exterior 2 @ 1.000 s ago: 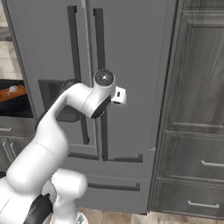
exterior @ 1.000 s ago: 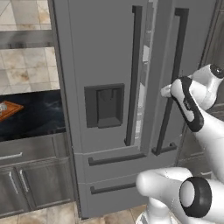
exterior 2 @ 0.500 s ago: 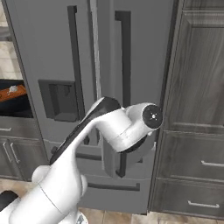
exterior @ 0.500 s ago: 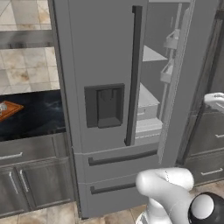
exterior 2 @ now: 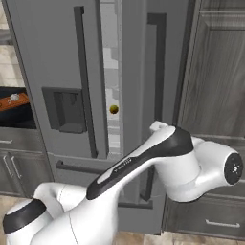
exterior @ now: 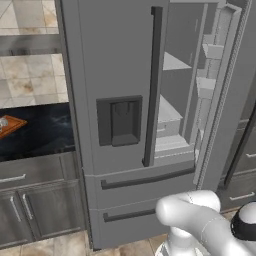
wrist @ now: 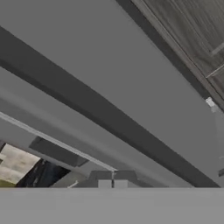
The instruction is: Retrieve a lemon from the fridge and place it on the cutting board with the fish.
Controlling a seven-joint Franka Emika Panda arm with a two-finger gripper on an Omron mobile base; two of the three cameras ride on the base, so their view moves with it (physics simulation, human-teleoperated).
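**Right fridge door swung open, lemon seen on a shelf inside**

At the far left, a small flat orange-brown wooden cutting board [exterior: 10, 125] is seen on the dark counter, and a small pale silvery-grey fish [exterior 2: 14, 97] lies on it. Below the counter, grey base cabinets with small silver handles [exterior: 35, 200] are ranged.

To the right of these stands the tall grey French-door fridge [exterior: 115, 65]. Its left door is shut and carries the recessed dark dispenser panel [exterior: 119, 121] and a long dark vertical handle [exterior: 152, 85]. Its right door is swung open, so that pale grey shelves [exterior: 170, 112] are exposed in the left base view.

In the right base view a narrow gap is left between the two doors — within it the small round dull-yellow lemon [exterior 2: 114, 109] is seen resting on a shelf, well apart from the board.

Further right, tall dark grey wooden cabinets [exterior 2: 217, 76] are set beside the fridge.

The white arm is stretched low across the fridge front — whether the two-finger gripper [wrist: 112, 179] is wide or narrow cannot be told; the grey door surface and a dark handle are seen close before it.
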